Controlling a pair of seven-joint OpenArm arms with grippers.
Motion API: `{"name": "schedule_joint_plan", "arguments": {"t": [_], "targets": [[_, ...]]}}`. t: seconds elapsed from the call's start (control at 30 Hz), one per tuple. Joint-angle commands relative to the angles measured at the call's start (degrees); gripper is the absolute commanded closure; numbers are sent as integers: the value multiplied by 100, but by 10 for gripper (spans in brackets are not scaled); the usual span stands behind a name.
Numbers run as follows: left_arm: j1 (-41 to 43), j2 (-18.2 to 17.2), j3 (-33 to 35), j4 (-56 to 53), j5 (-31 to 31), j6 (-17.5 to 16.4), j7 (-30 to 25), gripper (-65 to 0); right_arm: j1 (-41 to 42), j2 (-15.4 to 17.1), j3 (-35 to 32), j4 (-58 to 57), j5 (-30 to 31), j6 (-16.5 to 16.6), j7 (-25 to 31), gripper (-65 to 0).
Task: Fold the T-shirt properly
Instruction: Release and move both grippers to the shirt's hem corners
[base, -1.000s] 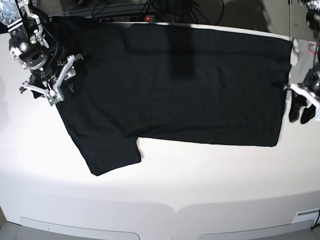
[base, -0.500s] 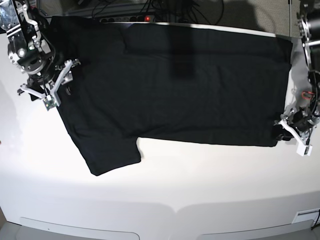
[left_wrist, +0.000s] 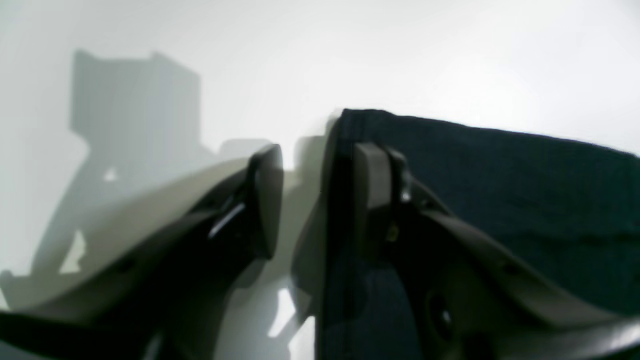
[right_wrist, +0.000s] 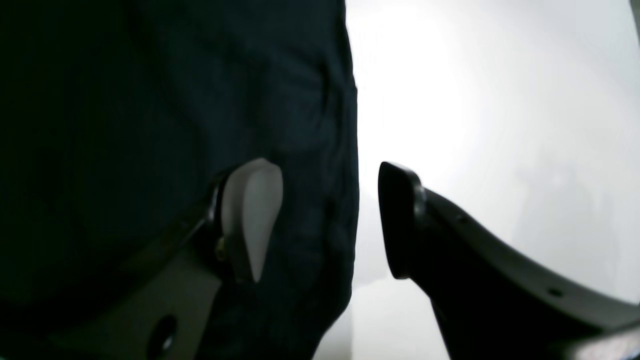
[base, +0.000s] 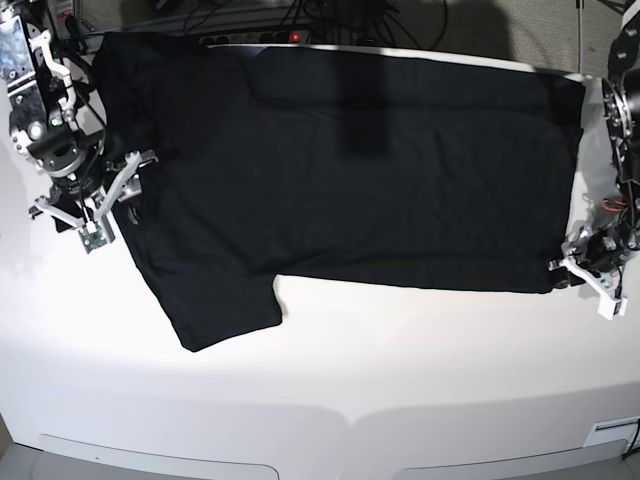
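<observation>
Nearest the camera in the base view lies bare white table (base: 330, 370), and beyond it the T-shirt (base: 360, 170) is spread flat, plain black side up, its long axis running left to right across the table with the hem at the view's right and a sleeve jutting toward the front at lower left. At the hem's front corner sits the left gripper (base: 583, 268), and its wrist view shows the left gripper (left_wrist: 317, 200) with jaws apart and straddling the cloth edge: one finger over the black fabric, the other over bare table, nothing clamped yet. Farther back and on the opposite side, the right gripper (base: 100, 195) hangs at the shoulder and sleeve edge; in its own view the right gripper (right_wrist: 330, 220) also stands apart, the pale finger over the T-shirt (right_wrist: 150, 125) and the dark one over the table, the cloth's edge running between them. Each arm seems placed to pinch its own end, so the coming fold probably turns on lifting along that long axis, toward the far edge.
</observation>
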Motion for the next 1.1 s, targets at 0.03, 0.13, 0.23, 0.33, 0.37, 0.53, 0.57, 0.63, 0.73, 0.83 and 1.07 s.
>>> {"name": "schedule_joint_plan", "arguments": {"t": [0.03, 0.13, 0.23, 0.33, 0.37, 0.53, 0.57, 0.63, 0.73, 0.83, 1.07], "targets": [[-15, 42, 13, -22, -35, 29, 695, -199, 68, 116, 63, 70, -15, -33, 118, -345], [-9, 109, 13, -22, -107, 29, 933, -186, 142, 114, 63, 70, -13, -31, 116, -345], [-9, 205, 13, -22, -105, 29, 1189, -186, 205, 116, 63, 70, -13, -31, 118, -345], [-9, 269, 13, -22, -105, 29, 1196, -186, 299, 116, 63, 59, 142, -20, 114, -345], [-9, 286, 13, -22, -103, 29, 1198, -186, 334, 114, 63, 57, 177, -9, 118, -345], [-9, 302, 13, -22, -105, 29, 1045, -60, 697, 114, 63, -308, 291, 208, 142, -345], [-7, 295, 13, -22, -103, 29, 955, -12, 822, 114, 63, -433, 295, 258, 140, -345], [-9, 280, 13, -22, -103, 29, 793, 0, 1106, 114, 63, -702, 450, 369, 136, -345], [-11, 284, 13, -22, -105, 29, 662, 0, 1589, 111, 63, -1185, 798, 780, 120, -345], [-9, 284, 13, -22, -111, 29, 310, 0, 2168, 13, 63, -1729, 1154, 1198, -9, -345], [-9, 428, 13, -22, -107, 29, 160, 0, 3875, -603, 63, -3069, 1886, 2100, -1141, -345]]}}
